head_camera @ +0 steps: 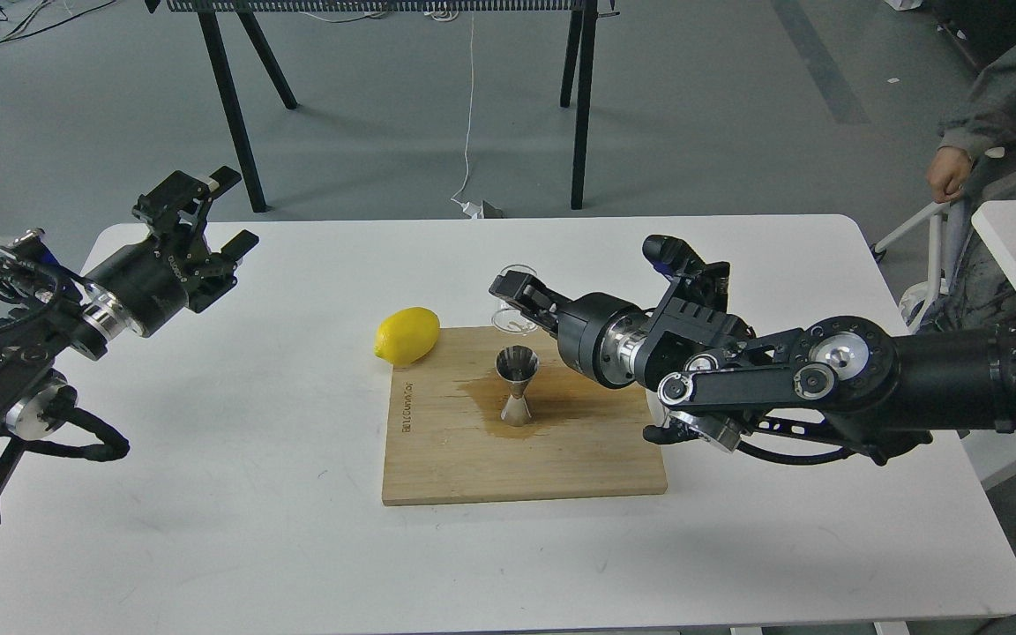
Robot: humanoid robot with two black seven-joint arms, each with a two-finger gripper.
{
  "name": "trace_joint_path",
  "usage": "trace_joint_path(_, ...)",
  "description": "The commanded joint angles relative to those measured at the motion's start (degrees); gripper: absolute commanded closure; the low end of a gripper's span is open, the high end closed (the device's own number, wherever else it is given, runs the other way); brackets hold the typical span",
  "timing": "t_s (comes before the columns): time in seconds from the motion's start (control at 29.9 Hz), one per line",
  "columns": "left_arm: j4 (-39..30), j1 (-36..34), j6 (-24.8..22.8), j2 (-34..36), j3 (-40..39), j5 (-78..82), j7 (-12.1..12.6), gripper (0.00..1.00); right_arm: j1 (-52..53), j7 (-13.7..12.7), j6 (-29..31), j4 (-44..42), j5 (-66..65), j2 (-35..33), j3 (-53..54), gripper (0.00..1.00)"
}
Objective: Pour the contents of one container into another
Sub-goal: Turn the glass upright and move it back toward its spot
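Note:
The steel hourglass jigger stands upright on the wooden cutting board, in a dark wet stain. The small clear glass cup hangs tipped above the board's back edge, behind and slightly right of the jigger. My right gripper is shut on the cup, reaching in from the right. My left gripper hovers open over the table's far left corner, holding nothing.
A yellow lemon lies on the white table touching the board's back left corner. A person's hand and a chair are at the right, past the table. Black trestle legs stand behind the table.

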Motion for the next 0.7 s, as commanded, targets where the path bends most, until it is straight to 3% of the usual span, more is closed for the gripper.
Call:
trace_joint_path(0.0, 0.73, 0.00, 0.00, -0.09, 0.03, 0.00, 0.00, 0.01, -5.70, 0.06, 0.53, 0.00, 0.97, -1.65, 6.86, 0.54)
trace_joint_path(0.33, 1.44, 0.00, 0.00, -0.09, 0.03, 0.00, 0.00, 0.01, -28.98, 2.96, 0.97, 1.05, 1.32, -4.56, 33.39, 0.54)
trace_joint_path(0.67, 1.52, -0.09, 0.00, -1.05, -0.05, -0.17, 0.00, 0.01, -51.75, 4.27, 6.15, 6.06, 1.41, -4.73, 61.35, 0.54)
